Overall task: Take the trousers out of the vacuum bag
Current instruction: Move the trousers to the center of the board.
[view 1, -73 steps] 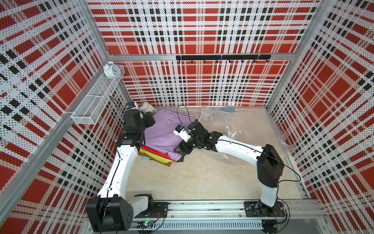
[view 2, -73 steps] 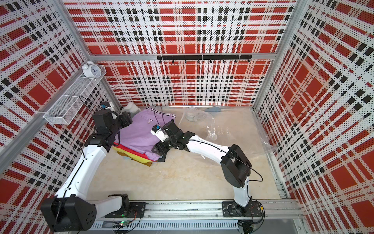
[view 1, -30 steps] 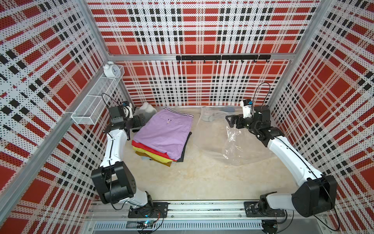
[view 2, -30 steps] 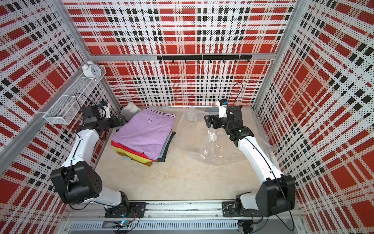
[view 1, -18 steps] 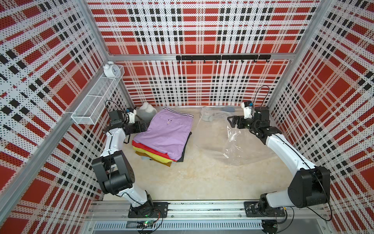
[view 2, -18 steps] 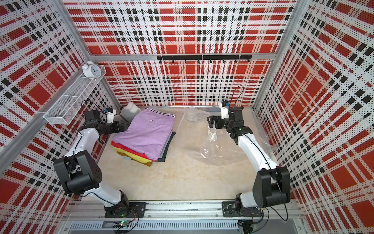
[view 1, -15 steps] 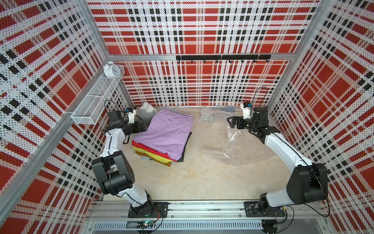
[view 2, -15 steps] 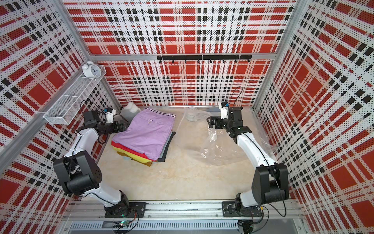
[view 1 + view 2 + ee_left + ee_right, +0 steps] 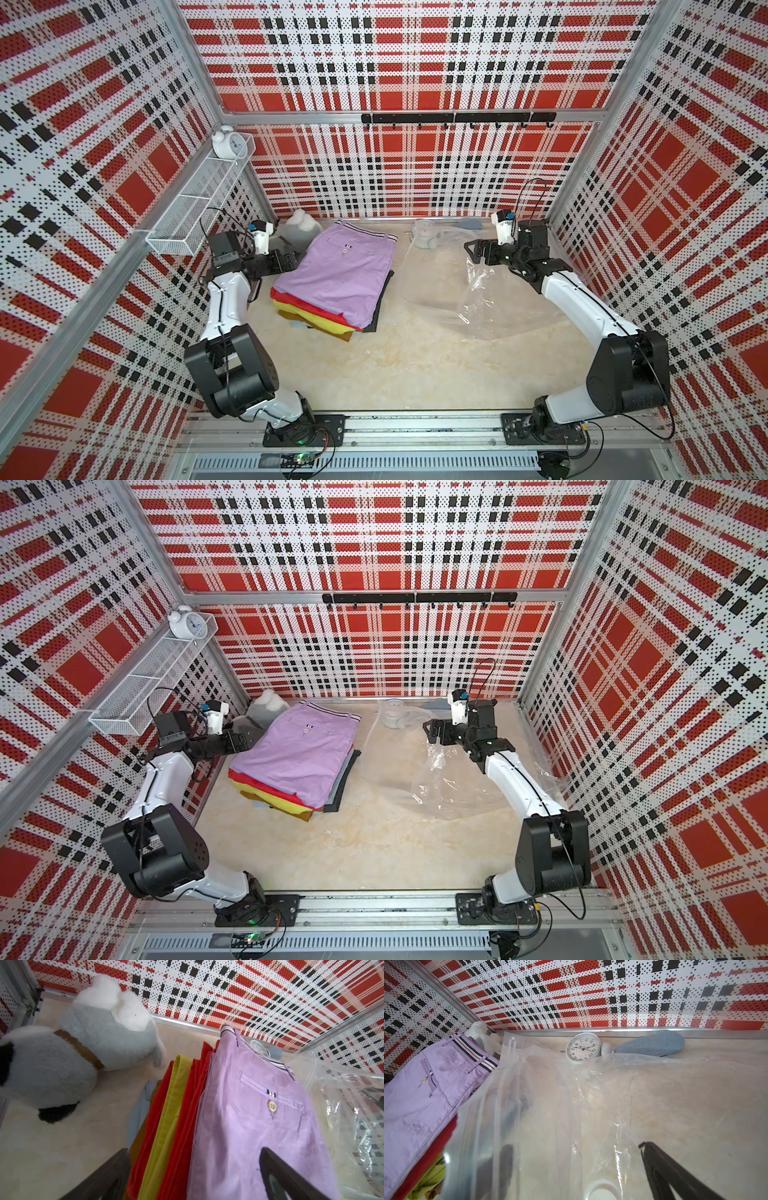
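Trousers lie as one folded stack on the tabletop, lilac pair on top and striped waistband toward the back wall. In both top views the stack sits wholly outside the bag. The bag sprawls crumpled and, by the look of it, empty just beside the stack's right edge.

The stack's long axis runs from the back wall toward the front, tilted a little. The left end effector is far the nearer of the two. It sits just beside the stack's long left side, near the waistband end and by the plush toy, and points across that axis. Its jaws are spread wide and hold nothing. In the left wrist view the layered edge of the stack lies straight ahead, between the two fingers.

The right end effector is also wide open and empty. It hangs over the bag's far part, well apart from the trousers.

Judged from this, the removal looks done.
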Available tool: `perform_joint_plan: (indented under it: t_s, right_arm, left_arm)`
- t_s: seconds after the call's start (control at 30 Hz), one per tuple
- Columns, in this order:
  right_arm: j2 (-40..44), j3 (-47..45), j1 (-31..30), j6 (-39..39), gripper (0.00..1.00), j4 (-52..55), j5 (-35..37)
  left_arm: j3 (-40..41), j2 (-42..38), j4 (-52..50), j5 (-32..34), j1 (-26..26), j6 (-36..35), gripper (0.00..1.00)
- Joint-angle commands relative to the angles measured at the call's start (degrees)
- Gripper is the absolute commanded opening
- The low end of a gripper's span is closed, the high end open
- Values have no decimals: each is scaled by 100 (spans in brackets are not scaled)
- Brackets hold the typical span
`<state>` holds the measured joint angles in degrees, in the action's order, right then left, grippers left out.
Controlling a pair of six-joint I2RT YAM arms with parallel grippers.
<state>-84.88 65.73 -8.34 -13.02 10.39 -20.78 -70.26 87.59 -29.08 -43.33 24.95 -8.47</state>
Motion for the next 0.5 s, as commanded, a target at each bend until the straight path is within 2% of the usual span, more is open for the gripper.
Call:
perform_joint_plan:
  t_s: [0.0,0.07,0.3,0.47]
  right_arm:
    - [62,32,91,106,100,-76,13]
    - [60,45,111,115,100,-60,12]
    - [79,27,148,93,100,-68,29]
    - [77,18,146,71,100,-88,25]
  left_arm:
    - [267,-94,24,1030,-345,-206,98]
    - [343,-38,16,1363,-491,-234,98]
    - [462,219,-98,1605,-874,-282,98]
    - [496,800,-111,1850,-1257,-62,98]
